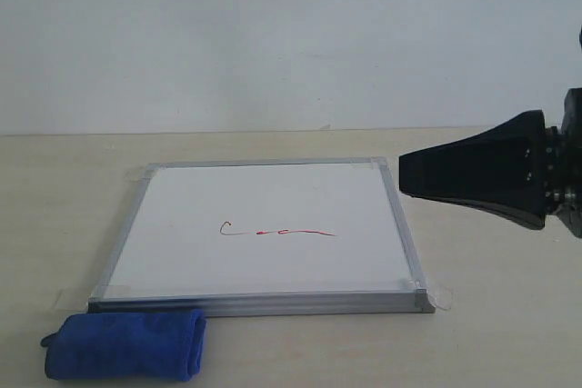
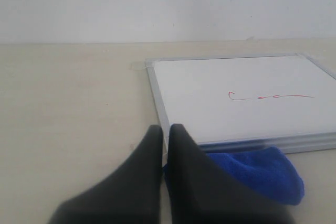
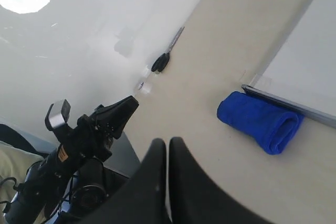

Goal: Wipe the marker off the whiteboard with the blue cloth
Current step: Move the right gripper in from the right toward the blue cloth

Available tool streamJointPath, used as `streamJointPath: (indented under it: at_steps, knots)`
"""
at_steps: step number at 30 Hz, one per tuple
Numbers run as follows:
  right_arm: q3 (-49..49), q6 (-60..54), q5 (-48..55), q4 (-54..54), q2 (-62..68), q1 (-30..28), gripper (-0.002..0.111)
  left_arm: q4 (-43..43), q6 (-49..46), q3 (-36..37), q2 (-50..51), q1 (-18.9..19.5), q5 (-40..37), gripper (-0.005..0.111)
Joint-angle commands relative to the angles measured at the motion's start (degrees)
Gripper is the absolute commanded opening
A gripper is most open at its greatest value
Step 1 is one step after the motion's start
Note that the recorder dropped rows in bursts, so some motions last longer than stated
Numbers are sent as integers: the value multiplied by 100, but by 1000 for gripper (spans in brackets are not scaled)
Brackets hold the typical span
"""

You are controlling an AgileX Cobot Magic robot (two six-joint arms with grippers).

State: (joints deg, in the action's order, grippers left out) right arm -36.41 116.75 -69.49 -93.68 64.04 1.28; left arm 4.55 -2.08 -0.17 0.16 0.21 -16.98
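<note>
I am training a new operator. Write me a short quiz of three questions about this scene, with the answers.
1. True or false: the blue cloth lies on the table, off the whiteboard.
2. The marker line is: A red, B green, C black.
3. Fill in: the left gripper and the right gripper are both ___.
Key: 1 true; 2 A; 3 shut.

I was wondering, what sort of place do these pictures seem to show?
Probably a robotics lab test bench: a whiteboard taped at its corners to a bare beige table, a plain white wall behind, and the robot's black right hand poised beside the board.
</note>
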Motion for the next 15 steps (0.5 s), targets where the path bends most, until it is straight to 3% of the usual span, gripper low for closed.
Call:
streamJointPath:
  at_steps: [1, 8, 15]
  knots:
    - [-29, 14, -18, 67, 0, -17, 1, 34, -13, 17, -16, -21, 46, 4]
    - [-29, -91, 750, 161, 0, -17, 1, 34, -13, 17, -16, -21, 46, 4]
    - [-29, -243, 2704, 24, -149, -17, 1, 34, -13, 17, -16, -21, 46, 4]
